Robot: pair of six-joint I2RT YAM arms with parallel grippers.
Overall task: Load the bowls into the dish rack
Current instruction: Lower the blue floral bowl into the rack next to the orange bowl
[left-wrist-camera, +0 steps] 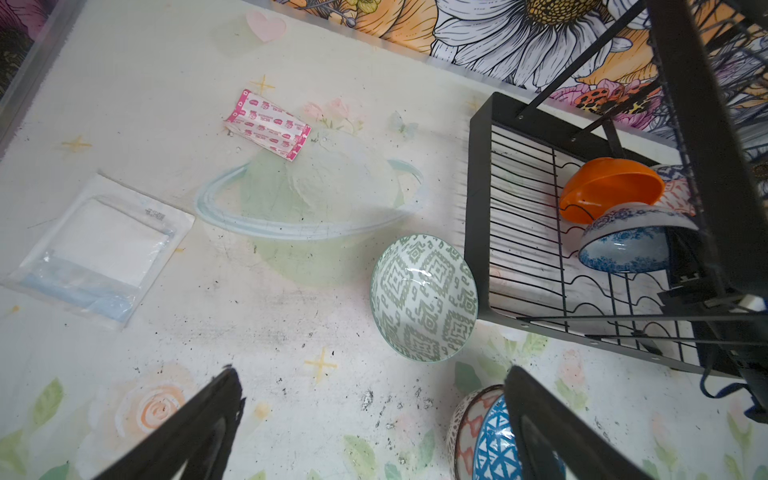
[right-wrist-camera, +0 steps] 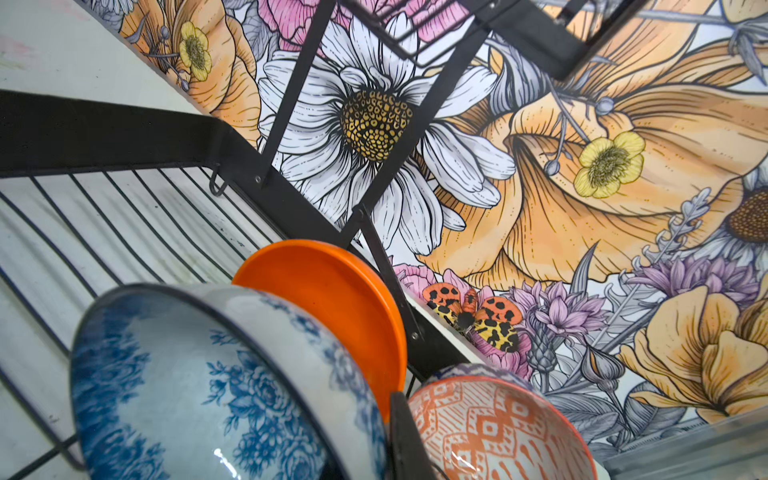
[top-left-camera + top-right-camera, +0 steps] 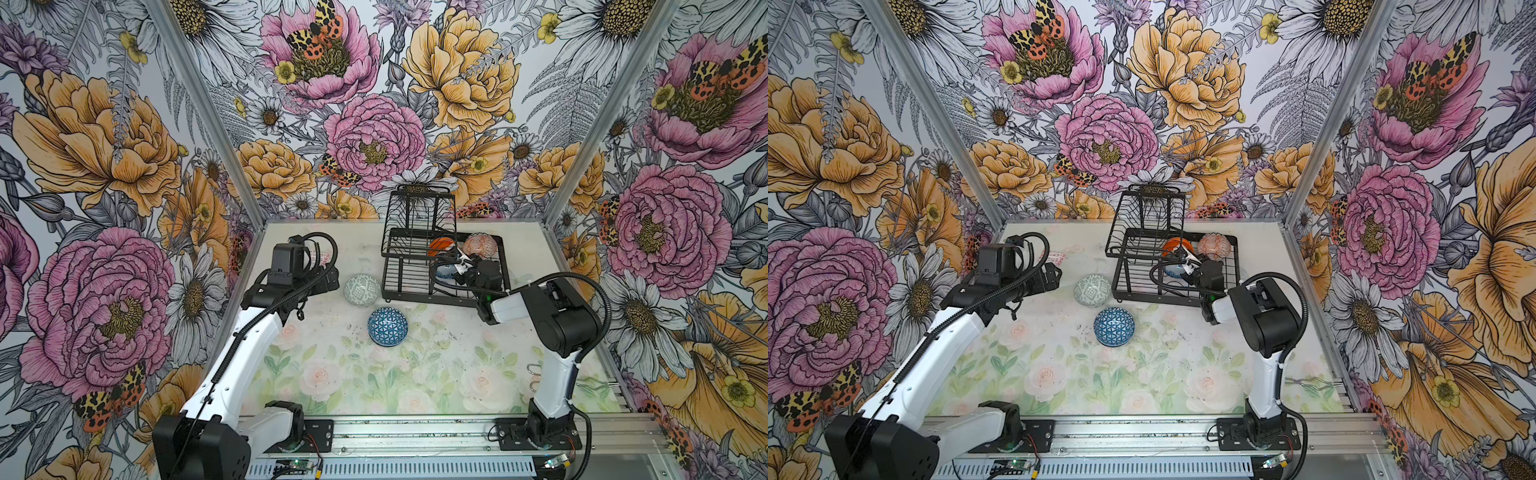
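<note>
Black wire dish rack (image 1: 473, 208) — the lower tray holds three bowls. The plain orange bowl (image 2: 332, 299) stands on edge toward the rack's back, beside the struts of the upper tier. The orange-white bowl (image 2: 494, 432) sits just beside it, nearer the rack's back corner. The blue floral bowl (image 2: 216, 386) is tilted in front of the orange one and seems to rest against it. No bowl is seen in the upper tier.

Right gripper (image 3: 457, 266) is inside the tray, its fingers (image 2: 401, 440) clenched on the floral bowl's rim. Step in hand, as I judge it: seating this bowl. To do it well, lower until the rim drops between the rack's wavy wires and the wall leans on the orange bowl, and only then let go. Then withdraw up and toward the rack's front, clear of the struts and the orange-white bowl.

Left gripper (image 1: 372, 374) hangs over the bench (image 3: 332, 374) off the rack's left side, fingers spread wide and grasping nothing. The grey-green bowl (image 1: 424, 297) sits upright at the rack's outer left wall; touching or just apart, I cannot tell. The blue-white geometric bowl (image 3: 387, 326) lies in front of the rack. A lattice bowl (image 1: 463, 419) is against it, though whether nested or beside is unclear. Judged about half loaded.
</note>
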